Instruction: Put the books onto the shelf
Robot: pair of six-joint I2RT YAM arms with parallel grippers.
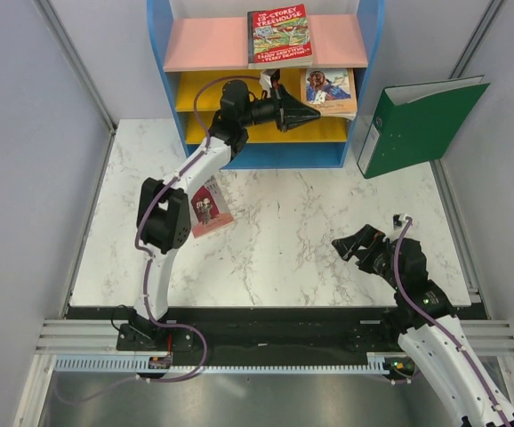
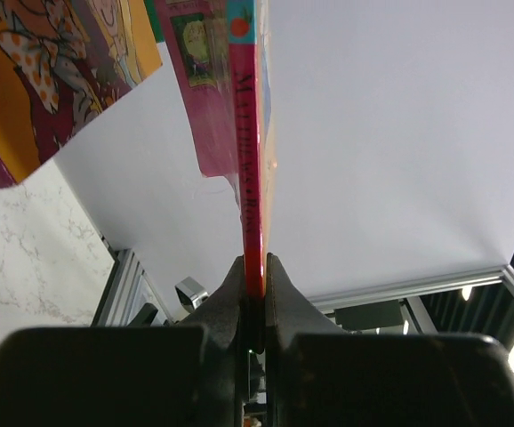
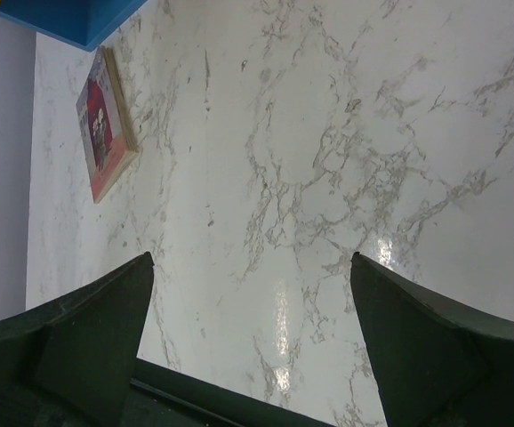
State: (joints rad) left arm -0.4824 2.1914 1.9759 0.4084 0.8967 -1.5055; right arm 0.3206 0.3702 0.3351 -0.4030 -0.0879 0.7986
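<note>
The shelf [image 1: 211,44] stands at the back, with a blue frame, a pink top board and yellow lower boards. The red-green "Storey Treehouse" book [image 1: 279,36] lies on the pink board. My left gripper [image 1: 310,114] reaches into the right end of the middle tier, beside an illustrated book [image 1: 330,87]. In the left wrist view the gripper [image 2: 255,267] is shut on a thin red-spined book [image 2: 252,178], seen edge-on, with an orange illustrated book [image 2: 44,80] beside it. A small maroon book [image 1: 211,206] [image 3: 106,124] lies flat on the marble table. My right gripper [image 1: 350,245] [image 3: 251,262] hovers open over bare marble.
A big green ring binder [image 1: 421,124] leans against the right wall beside the shelf. The marble table [image 1: 293,231] has grey walls on both sides. The shelf's blue base [image 3: 70,18] shows at the top left of the right wrist view.
</note>
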